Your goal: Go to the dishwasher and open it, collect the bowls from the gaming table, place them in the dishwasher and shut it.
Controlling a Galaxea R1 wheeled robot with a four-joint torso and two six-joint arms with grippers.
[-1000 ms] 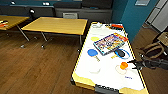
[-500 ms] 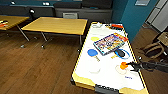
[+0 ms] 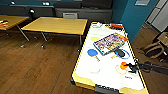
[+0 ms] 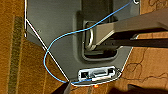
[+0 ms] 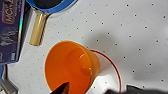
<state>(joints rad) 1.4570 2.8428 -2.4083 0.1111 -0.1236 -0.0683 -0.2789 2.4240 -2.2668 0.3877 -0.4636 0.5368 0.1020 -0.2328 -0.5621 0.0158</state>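
Observation:
The gaming table (image 3: 107,77) has a white top and a yellow edge and stands in front of me. A deep orange bowl (image 3: 123,65) rests on the white table top near its right edge. My right gripper (image 3: 129,66) reaches in from the right, right beside the bowl. In the right wrist view the orange bowl (image 5: 72,67) sits on the table top by a printed red line (image 5: 111,77), and the right gripper (image 5: 100,90) is open, one fingertip (image 5: 62,89) over the bowl's rim. My left gripper (image 4: 100,89) hangs open over the wooden floor beside my base. The dishwasher is out of view.
On the table lie a colourful board-game box (image 3: 110,43), a blue paddle (image 3: 92,53), a dark paddle with a blue rim (image 3: 120,53) and a small yellow item (image 3: 95,38). Square yellow tables (image 3: 57,25) stand to the left. A chair (image 3: 155,47) is at the right.

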